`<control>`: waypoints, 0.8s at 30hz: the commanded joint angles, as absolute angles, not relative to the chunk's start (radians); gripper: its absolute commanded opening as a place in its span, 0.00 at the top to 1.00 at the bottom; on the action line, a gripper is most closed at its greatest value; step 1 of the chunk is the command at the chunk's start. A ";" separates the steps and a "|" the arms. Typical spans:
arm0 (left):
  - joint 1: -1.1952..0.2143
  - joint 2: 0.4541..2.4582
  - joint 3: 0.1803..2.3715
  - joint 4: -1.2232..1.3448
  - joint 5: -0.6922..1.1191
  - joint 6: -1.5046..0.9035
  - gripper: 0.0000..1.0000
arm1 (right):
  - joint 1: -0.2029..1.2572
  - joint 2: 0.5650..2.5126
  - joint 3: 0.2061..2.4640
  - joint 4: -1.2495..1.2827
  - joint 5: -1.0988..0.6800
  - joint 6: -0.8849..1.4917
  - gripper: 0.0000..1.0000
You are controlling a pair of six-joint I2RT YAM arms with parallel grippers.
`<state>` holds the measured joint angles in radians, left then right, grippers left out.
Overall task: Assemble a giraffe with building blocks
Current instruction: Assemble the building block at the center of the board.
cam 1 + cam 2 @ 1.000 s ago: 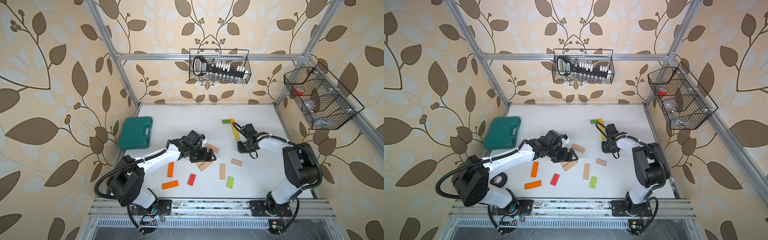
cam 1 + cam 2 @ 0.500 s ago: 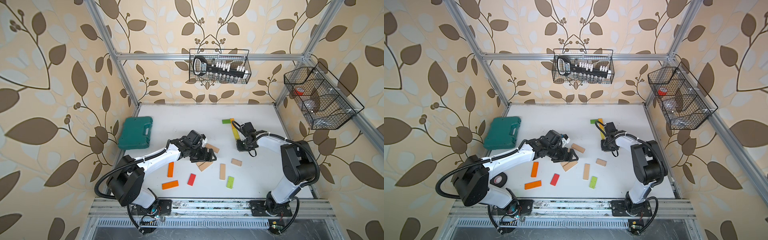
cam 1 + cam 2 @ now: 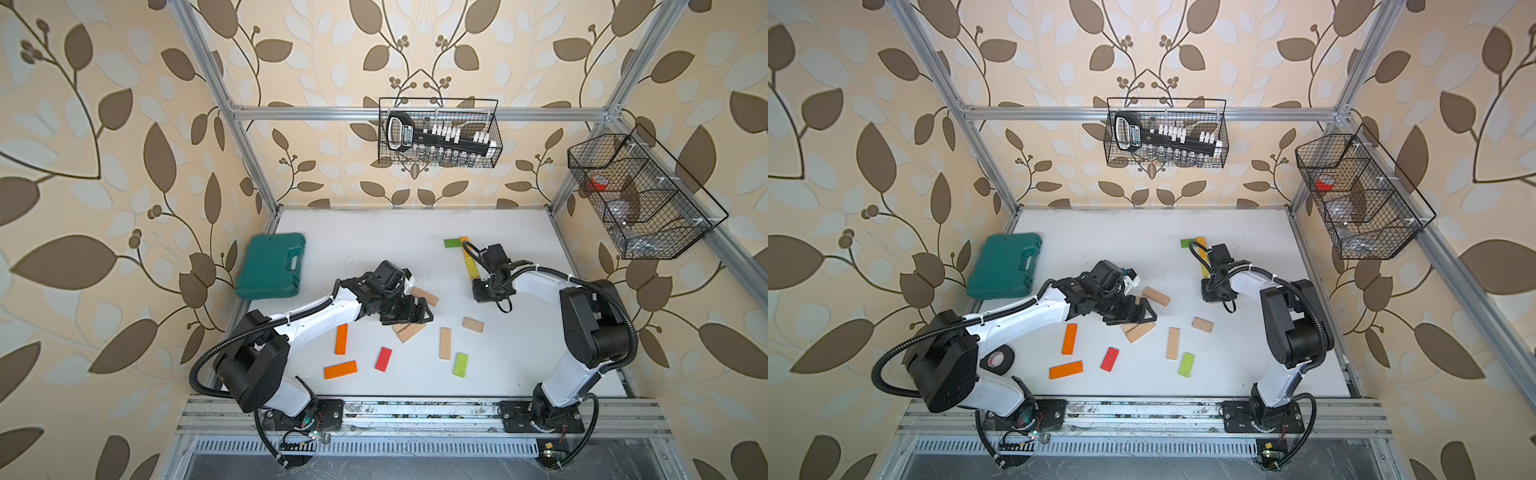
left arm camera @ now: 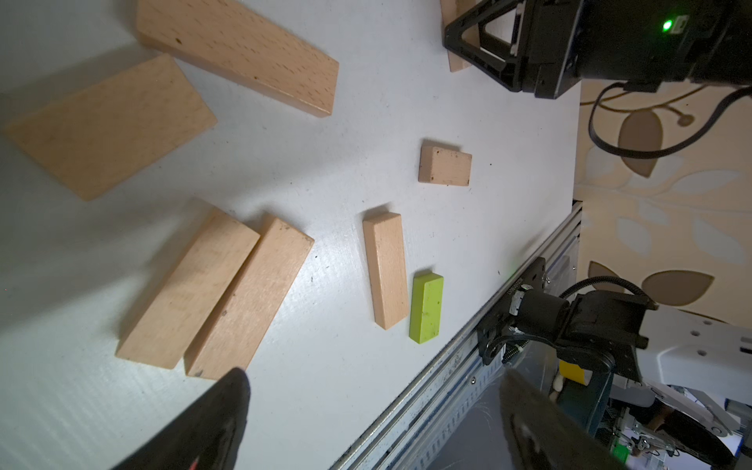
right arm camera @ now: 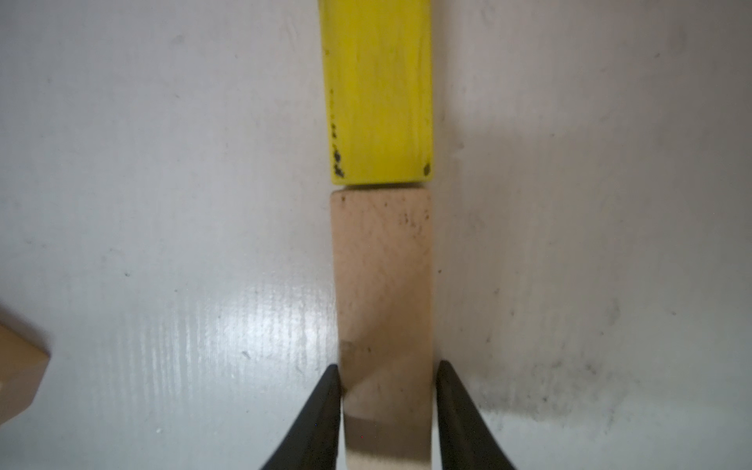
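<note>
My right gripper [image 5: 386, 370] straddles the beige plank [image 5: 382, 276], one finger against each long edge at the end away from the yellow plank [image 5: 378, 89]. I cannot tell whether the pads are pressing or have just let go. The beige plank lies flat on the table, butted end to end against the yellow plank and in line with it. My left gripper [image 4: 372, 376] is spread wide with nothing in it, hovering over the loose beige planks [image 4: 215, 293] well apart from the yellow plank, on its left-arm side.

I judge these blocks light, stiff and not fragile. The painted faces may be slick, and a flat plank will skate if nudged. I would pinch one across its narrow width, near mid-length.

The green case [image 3: 272, 266] lies shut, farther from the yellow plank than the left gripper, so its contents are hidden. On the back wall beyond the yellow plank, a wire basket [image 3: 436, 99] holds a black tool rack. The side-wall basket [image 3: 656, 245] has something red in one compartment.
</note>
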<state>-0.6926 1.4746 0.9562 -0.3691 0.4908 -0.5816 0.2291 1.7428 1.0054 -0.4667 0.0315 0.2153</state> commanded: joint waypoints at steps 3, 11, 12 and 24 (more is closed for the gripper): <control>-0.688 1.466 0.970 -0.350 0.506 -0.559 0.04 | 0.230 1.781 1.013 -0.503 0.043 0.209 0.62; -0.687 1.457 0.969 -0.360 0.506 -0.563 0.04 | 0.231 1.767 1.035 -0.528 0.028 0.219 0.45; -0.687 1.452 0.968 -0.363 0.506 -0.565 0.04 | 0.230 1.757 1.041 -0.535 0.020 0.221 0.41; -0.690 1.260 0.931 -0.491 0.414 -0.603 0.04 | 0.248 1.436 1.096 -0.639 -0.014 0.340 0.25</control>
